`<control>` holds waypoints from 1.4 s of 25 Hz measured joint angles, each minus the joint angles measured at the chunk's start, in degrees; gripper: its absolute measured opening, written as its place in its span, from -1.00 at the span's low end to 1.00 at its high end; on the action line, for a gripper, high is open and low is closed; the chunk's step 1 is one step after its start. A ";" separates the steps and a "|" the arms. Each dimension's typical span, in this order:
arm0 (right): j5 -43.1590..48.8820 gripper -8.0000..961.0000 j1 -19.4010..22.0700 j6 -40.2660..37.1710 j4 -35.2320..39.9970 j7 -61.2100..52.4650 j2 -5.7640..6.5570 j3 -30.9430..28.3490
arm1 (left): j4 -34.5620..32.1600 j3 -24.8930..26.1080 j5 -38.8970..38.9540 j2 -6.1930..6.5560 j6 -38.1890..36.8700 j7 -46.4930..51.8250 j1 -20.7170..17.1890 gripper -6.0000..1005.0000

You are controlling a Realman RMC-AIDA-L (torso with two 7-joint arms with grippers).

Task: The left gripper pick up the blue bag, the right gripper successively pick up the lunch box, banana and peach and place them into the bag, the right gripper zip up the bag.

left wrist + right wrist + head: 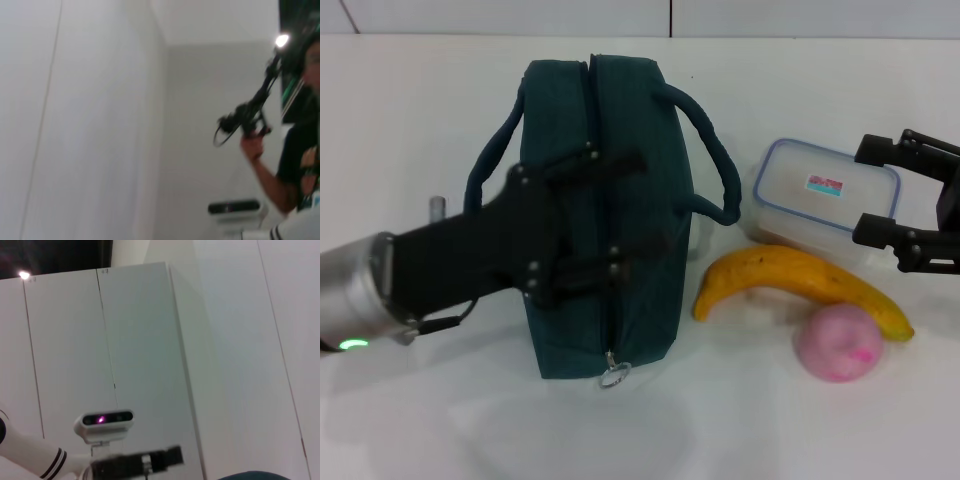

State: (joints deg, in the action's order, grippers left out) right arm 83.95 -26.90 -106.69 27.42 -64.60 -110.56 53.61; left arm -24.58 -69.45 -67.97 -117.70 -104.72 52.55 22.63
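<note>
Dark teal fabric bag (595, 215) zipped, centre. Black two-finger left gripper (620, 212) spread wide over it, gripping nothing. Black right gripper (862, 192) open, empty, high above clear blue-rimmed lunch box (820, 200) far right. Risk: fingers skidding off fabric.

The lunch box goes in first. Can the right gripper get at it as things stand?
Probably yes. The right gripper, jaws open, sits high above the lunch box's right end; nothing lies between. The banana and peach lie nearer the robot, clear of it.
</note>
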 joint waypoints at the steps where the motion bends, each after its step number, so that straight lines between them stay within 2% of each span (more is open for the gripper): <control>1: 0.00 0.82 0.00 0.00 0.00 0.00 0.00 0.00 | -2.15 0.52 0.75 0.10 -2.08 4.12 -0.54 0.49; 5: -0.03 0.82 0.06 -0.02 0.00 0.00 0.11 0.00 | -8.34 5.21 1.04 0.61 1.08 16.73 -2.25 0.49; 9: -0.06 0.82 0.12 -0.02 0.00 0.00 0.27 0.00 | -13.10 11.09 -4.11 0.70 7.83 27.77 -3.09 0.49; 13: -0.11 0.82 0.17 -0.02 0.00 -0.10 0.42 0.00 | -15.50 13.73 -10.12 0.10 12.63 32.44 -3.24 0.49; 15: -0.11 0.82 0.17 -0.02 0.00 -0.10 0.43 0.00 | -15.67 14.60 -11.00 -0.17 13.68 32.92 -3.44 0.37; 16: -0.12 0.82 0.17 -0.02 0.01 -0.10 0.44 0.00 | -15.68 14.92 -10.99 -0.25 13.74 32.94 -3.55 0.31; 20: -0.11 0.82 0.36 0.00 0.07 -0.10 0.59 -0.06 | -18.01 15.35 -10.70 -0.42 13.78 34.60 -4.36 0.31; 23: -0.11 0.82 0.44 0.00 0.09 -0.09 0.65 -0.08 | -23.75 15.40 -11.29 -1.03 14.36 38.22 -6.47 0.31; 26: -0.12 0.82 0.27 0.00 0.12 -0.09 0.64 -0.09 | -32.39 15.21 -13.26 -1.84 16.34 43.53 -9.50 0.31; 28: -0.16 0.82 0.34 0.01 0.42 -0.09 0.60 -0.09 | -35.98 14.79 -14.63 -1.96 17.28 46.73 -10.40 0.31; 35: -0.20 0.82 0.44 0.01 0.74 -0.09 0.19 -0.08 | -35.60 13.93 -16.87 -2.00 19.50 48.85 -10.58 0.32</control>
State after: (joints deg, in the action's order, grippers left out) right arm 83.75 -26.45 -106.69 28.16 -64.69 -110.37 53.53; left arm -60.18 -55.52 -84.84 -119.69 -85.23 101.41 12.05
